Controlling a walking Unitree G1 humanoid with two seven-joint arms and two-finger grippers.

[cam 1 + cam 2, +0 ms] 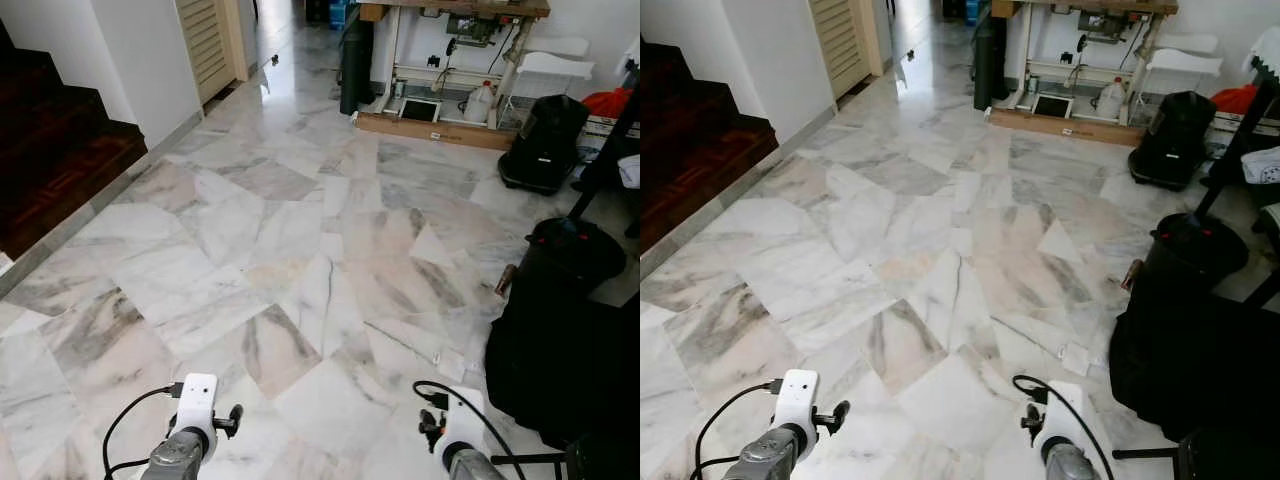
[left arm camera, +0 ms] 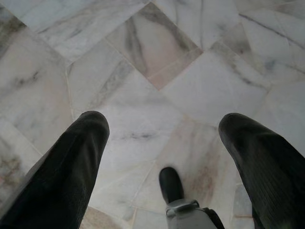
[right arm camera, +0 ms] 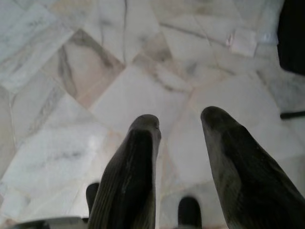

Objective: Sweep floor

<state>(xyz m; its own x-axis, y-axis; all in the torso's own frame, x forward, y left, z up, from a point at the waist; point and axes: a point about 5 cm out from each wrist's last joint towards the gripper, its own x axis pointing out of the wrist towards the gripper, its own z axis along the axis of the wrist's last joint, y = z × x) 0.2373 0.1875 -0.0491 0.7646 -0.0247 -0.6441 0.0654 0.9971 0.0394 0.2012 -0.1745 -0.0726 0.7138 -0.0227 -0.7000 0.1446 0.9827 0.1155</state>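
Note:
A white and pink marble floor (image 1: 300, 240) spreads out ahead of me. A small white scrap of paper (image 1: 437, 358) lies on it near my right side and also appears in the right wrist view (image 3: 243, 40). My left arm (image 1: 195, 410) and right arm (image 1: 460, 425) hang low at the near edge. The left gripper (image 2: 164, 119) is open, its fingers (image 2: 81, 157) wide apart above bare tiles. The right gripper (image 3: 178, 119) is open too, with a narrower gap and nothing between its fingers (image 3: 133, 167).
Dark wooden stairs (image 1: 50, 150) rise on the left beside a louvred door (image 1: 210, 40). A work table (image 1: 440, 60) with a white jug (image 1: 481, 103) stands at the back. Black bags (image 1: 545, 140) and a black bin (image 1: 570, 250) crowd the right side.

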